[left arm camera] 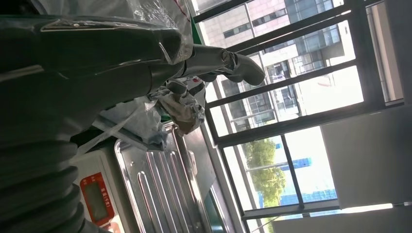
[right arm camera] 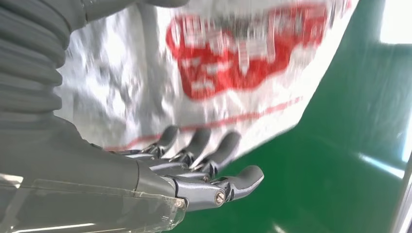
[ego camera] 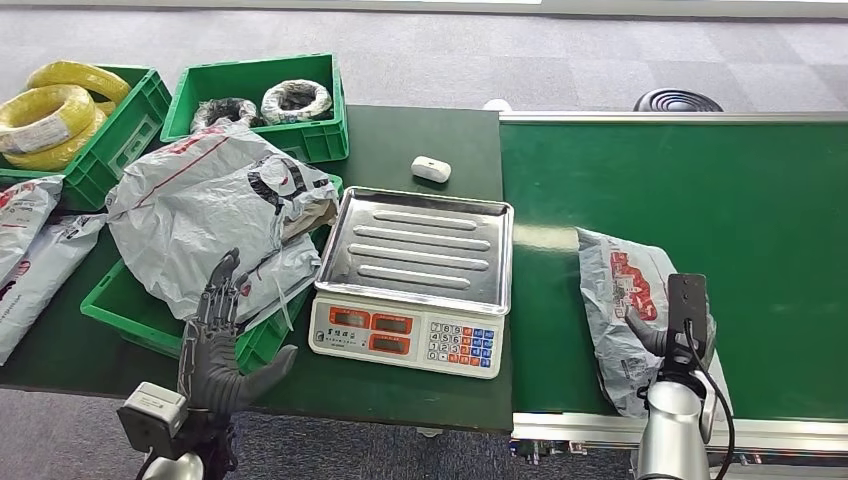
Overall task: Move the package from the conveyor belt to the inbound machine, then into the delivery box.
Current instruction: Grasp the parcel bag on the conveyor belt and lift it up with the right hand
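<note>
A grey package (ego camera: 620, 290) with red print lies on the green conveyor belt (ego camera: 700, 200), near its front edge. My right hand (ego camera: 662, 345) is at the package's near end, partly hidden behind the wrist camera. In the right wrist view the fingers (right arm camera: 204, 150) lie stretched out against the package (right arm camera: 218, 63), with the thumb on the same side of it, and they are not closed. The scale (ego camera: 415, 265) with its steel tray is bare. Left of it a green delivery box (ego camera: 130, 320) holds grey bags (ego camera: 215, 210). My left hand (ego camera: 215, 340) hovers with its fingers spread, holding nothing.
Two green crates at the back left hold yellow cable coils (ego camera: 55, 115) and wrapped coils (ego camera: 295, 100). A small white device (ego camera: 431, 169) lies behind the scale. More grey bags (ego camera: 30, 240) lie at the far left. The belt's metal rail (ego camera: 600, 428) runs along the front.
</note>
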